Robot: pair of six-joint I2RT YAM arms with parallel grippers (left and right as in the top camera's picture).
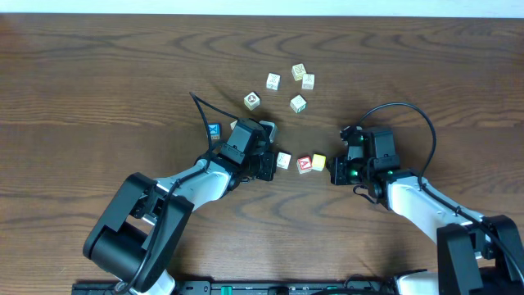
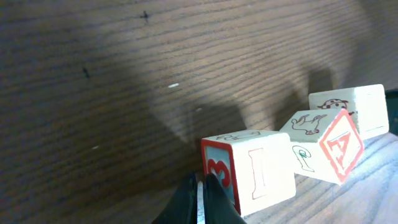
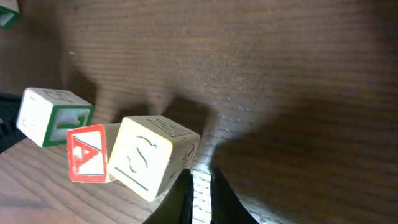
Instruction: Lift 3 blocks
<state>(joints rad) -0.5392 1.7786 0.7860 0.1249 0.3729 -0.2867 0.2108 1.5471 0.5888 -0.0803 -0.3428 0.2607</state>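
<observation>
Overhead, the left gripper (image 1: 266,166) hides its fingertips under its own black body. Marks on the cream cubes (image 1: 298,103) further up the table are too small to read. The left wrist view cuts its fingers (image 2: 217,200) off at the bottom edge. The right wrist view does likewise, and its top-left corner clips a green-edged cube (image 3: 6,14).

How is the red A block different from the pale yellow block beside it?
The red block has a red-framed white top with a red A; the yellow block has a pale yellow top. The red block sits in the middle of the row; the yellow block ends it, next to the right hand. Both are small cubes.
</observation>
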